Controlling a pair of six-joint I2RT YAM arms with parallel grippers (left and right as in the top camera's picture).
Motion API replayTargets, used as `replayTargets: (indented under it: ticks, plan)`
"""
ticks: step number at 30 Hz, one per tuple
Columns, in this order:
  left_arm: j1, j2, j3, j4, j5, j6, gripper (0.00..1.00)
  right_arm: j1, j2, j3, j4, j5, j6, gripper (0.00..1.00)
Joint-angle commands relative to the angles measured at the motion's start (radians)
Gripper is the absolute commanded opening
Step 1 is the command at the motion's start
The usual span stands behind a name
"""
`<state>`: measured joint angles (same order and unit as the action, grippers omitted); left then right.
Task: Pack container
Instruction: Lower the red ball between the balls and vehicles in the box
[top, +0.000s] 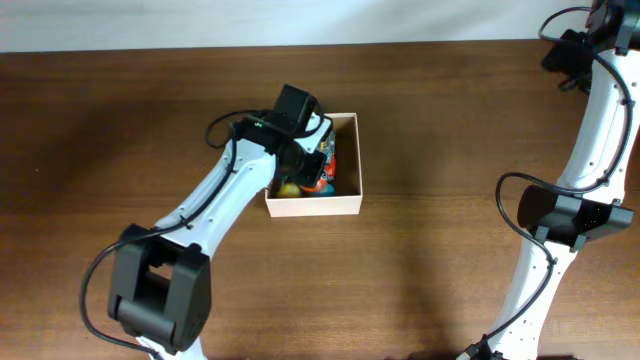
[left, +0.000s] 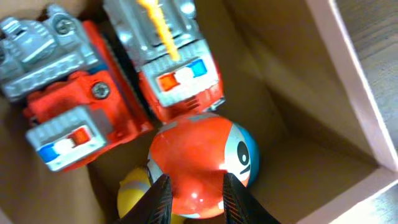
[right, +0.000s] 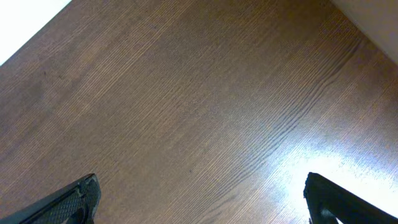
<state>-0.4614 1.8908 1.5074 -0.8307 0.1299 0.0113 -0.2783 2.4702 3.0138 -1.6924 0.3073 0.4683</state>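
The container (top: 312, 206) is a small square cream-white box with a tan floor, at the table's middle. In the left wrist view its wall (left: 348, 74) runs down the right side. Inside lie two red-and-grey fire trucks (left: 68, 106) (left: 168, 56), a yellow toy (left: 134, 196) and a round orange toy with a blue-white face (left: 199, 155). My left gripper (left: 194, 199) reaches down into the box (top: 300, 150), its fingers part open over the orange toy's near side. My right gripper (right: 199, 199) is wide open and empty over bare wood.
The brown wooden table (top: 120, 120) surrounds the box. My right arm (top: 590, 150) stands along the far right edge, well away from the box. A white wall strip (top: 200, 20) borders the table's back edge.
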Motion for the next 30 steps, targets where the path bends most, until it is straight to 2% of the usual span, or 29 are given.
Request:
replayTargets:
  ticks: [1,6,22,30]
  plan:
    - [-0.025,0.013,-0.002,-0.016,0.011,0.004,0.28,-0.004,-0.029,0.015,-0.006,0.018,0.008,0.99]
    - [-0.029,0.018,-0.002,-0.016,0.011,0.004,0.28,-0.004,-0.029,0.015,-0.006,0.018,0.008,0.99]
    - [-0.027,0.024,0.002,0.006,-0.023,0.004,0.2,-0.004,-0.029,0.015,-0.006,0.018,0.008,0.99]
    - [-0.027,0.019,0.107,-0.027,-0.029,0.004,0.2,-0.004,-0.029,0.015,-0.006,0.018,0.008,0.99]
